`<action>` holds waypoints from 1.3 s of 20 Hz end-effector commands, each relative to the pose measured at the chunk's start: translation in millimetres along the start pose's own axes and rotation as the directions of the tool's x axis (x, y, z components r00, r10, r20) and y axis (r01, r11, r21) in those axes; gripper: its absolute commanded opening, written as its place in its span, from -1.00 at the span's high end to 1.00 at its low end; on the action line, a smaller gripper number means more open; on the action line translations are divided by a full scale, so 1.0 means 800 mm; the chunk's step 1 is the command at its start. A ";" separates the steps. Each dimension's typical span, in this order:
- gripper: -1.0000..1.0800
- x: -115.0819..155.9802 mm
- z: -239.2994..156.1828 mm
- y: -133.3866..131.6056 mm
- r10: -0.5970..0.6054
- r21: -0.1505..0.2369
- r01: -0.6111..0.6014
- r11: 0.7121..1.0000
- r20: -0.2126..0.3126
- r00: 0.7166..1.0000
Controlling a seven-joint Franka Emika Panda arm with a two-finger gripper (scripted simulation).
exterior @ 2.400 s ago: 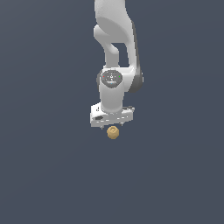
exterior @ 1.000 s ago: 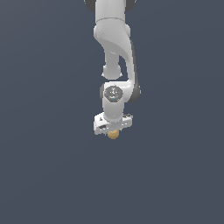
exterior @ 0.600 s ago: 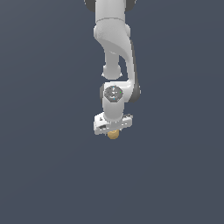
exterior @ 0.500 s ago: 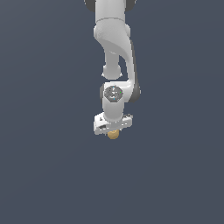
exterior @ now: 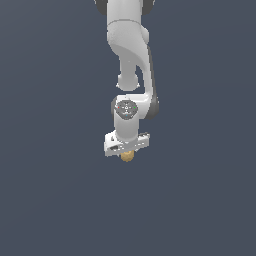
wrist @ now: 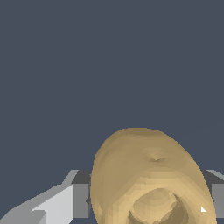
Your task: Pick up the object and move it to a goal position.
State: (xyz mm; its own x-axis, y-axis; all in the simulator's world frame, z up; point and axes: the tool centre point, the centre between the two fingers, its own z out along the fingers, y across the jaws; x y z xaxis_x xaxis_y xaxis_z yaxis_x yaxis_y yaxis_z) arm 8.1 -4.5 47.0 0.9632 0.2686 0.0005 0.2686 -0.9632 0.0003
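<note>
Wrist view: object (wrist: 148,175) (egg-shaped) tilts lengthwise between fingers (wrist: 57,203).

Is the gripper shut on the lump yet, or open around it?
Shut on it. The lump sits between the gripper fingers, in contact with both.

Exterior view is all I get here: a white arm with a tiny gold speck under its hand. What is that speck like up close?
Observer: In the wrist view the object is a tan-gold, faceted lump, rounded like an egg.
Operator: Is it smooth all over?
Observer: No, the side facing the wrist camera has a hollow, like a dimple.
Operator: Is the hand actually around it?
Observer: The gripper has a finger on either side of the lump, right against it; it is shut on the lump.
</note>
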 end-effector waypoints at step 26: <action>1.00 0.107 -0.052 0.116 0.000 0.000 0.000 1.000 0.000 1.000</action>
State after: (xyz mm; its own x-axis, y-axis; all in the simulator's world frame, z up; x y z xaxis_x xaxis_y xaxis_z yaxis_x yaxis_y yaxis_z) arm 112.6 -69.7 87.5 0.9633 0.2683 0.0000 0.2683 -0.9633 0.0000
